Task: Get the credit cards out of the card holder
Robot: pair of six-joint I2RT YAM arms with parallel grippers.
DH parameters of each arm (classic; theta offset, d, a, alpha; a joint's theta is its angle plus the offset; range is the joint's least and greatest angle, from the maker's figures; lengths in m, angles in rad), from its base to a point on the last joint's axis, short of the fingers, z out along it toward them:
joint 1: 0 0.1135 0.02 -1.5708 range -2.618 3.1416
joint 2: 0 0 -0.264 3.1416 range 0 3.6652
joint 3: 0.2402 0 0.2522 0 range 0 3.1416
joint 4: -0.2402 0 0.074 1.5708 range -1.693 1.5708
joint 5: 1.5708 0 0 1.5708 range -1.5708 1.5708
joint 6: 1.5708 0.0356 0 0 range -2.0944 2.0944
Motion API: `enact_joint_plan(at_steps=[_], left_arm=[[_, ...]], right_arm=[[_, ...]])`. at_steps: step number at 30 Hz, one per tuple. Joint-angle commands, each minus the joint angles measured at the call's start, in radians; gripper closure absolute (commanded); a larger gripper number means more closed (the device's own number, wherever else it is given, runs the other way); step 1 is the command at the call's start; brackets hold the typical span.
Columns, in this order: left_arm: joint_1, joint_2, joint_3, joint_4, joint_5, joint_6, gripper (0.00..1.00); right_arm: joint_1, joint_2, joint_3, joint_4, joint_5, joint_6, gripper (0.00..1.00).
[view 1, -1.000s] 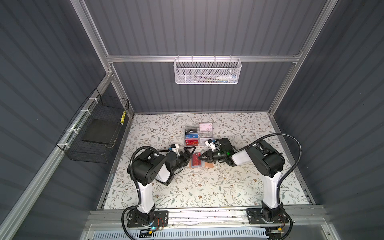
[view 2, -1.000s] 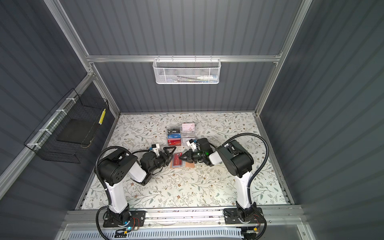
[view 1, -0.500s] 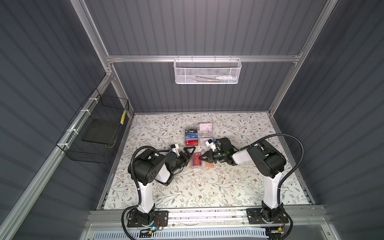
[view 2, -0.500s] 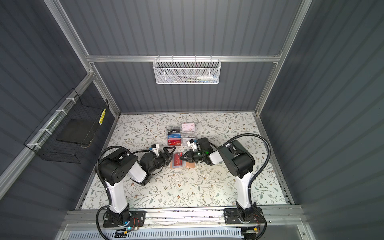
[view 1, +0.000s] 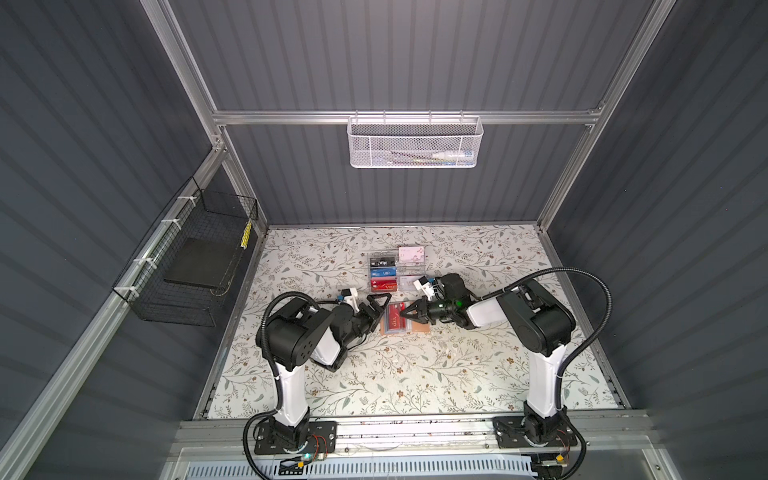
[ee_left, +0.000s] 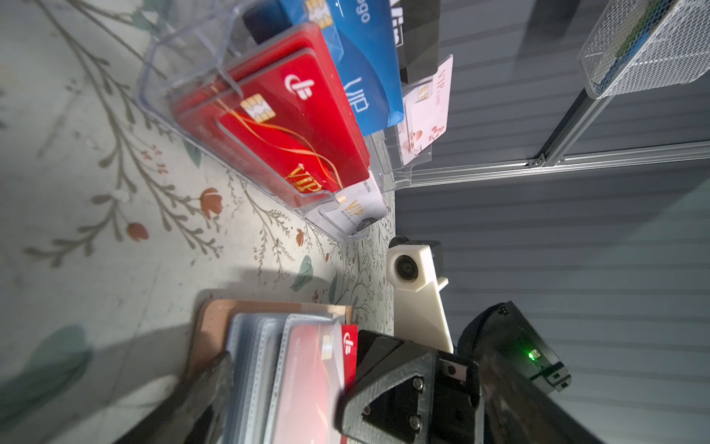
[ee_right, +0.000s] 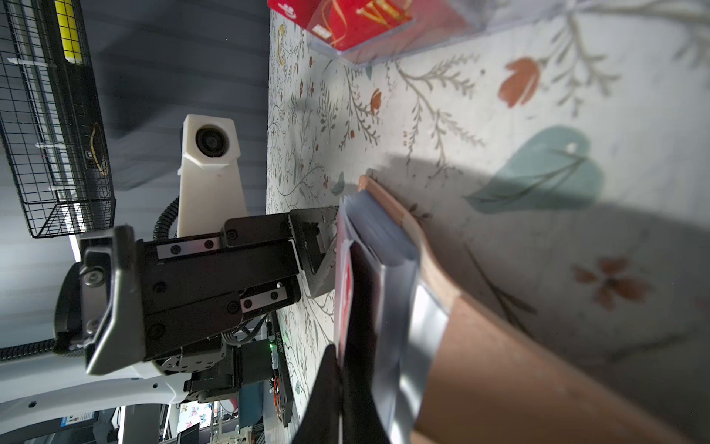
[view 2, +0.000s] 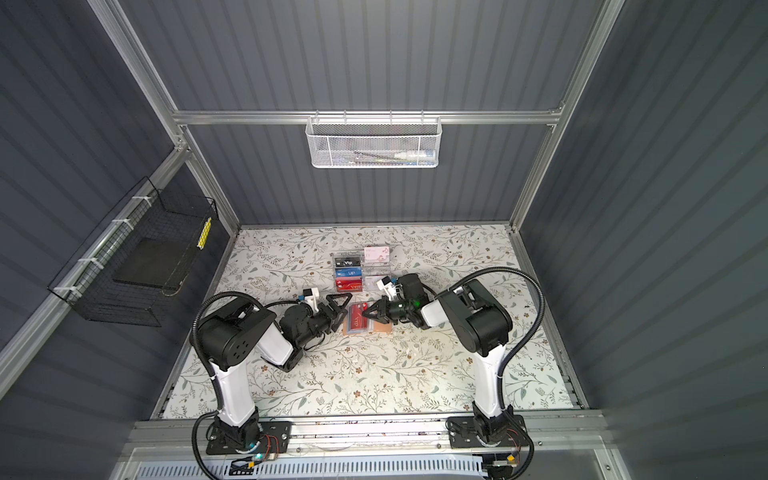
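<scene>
Card holder [view 1: 420, 329] [view 2: 381, 328] lying open and flat on the floral mat [view 1: 415, 374], directly between the fingertips of the two grippers, showing so in both top views, and spreading its grey-clear sleeves [ee_left: 253, 346] over the peach cover. Carrying a red credit card [view 1: 392, 319] in the top sleeve, with the card's long edge poking out on the side facing the right gripper [view 1: 405, 316]. Reaching in from that side with jaws pressed together to a thin slit and, as far as the wrist views show, pinching that exposed red edge. Showing closest in the left wrist view, with the black triangular finger [ee_left: 388, 384] covering the card's corner. Facing it from the opposite side, the left gripper [view 1: 377, 309], spreading its jaws as wide as they go and gripping nothing. Resting one dark finger [ee_left: 213, 384] against the holder's edge nearest to it, with the second finger standing clear of the holder, off toward the back wall. Standing just beyond both sets of fingertips on that back-wall side, a clear acrylic rack [view 1: 397, 270], sitting apart from the holder, touching neither gripper, and holding black, blue and red cards in tiers beside paler ones.
</scene>
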Motion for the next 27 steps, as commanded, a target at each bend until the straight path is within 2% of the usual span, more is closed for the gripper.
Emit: enact_joint_plan(at_steps=[1,22,27], left_arm=[[-0.009,0.039,-0.047,-0.174,0.017,0.012,0.0],[-0.009,0.002,-0.037,-0.222,0.021,0.026,0.0],[-0.01,-0.057,-0.017,-0.298,0.027,0.054,0.0]], right_arm=[[-0.007,-0.015,-0.006,0.03,-0.016,0.002,0.94],[-0.024,0.005,-0.001,0.02,-0.012,0.012,0.88],[-0.023,0.013,0.001,0.023,-0.015,0.018,0.9]])
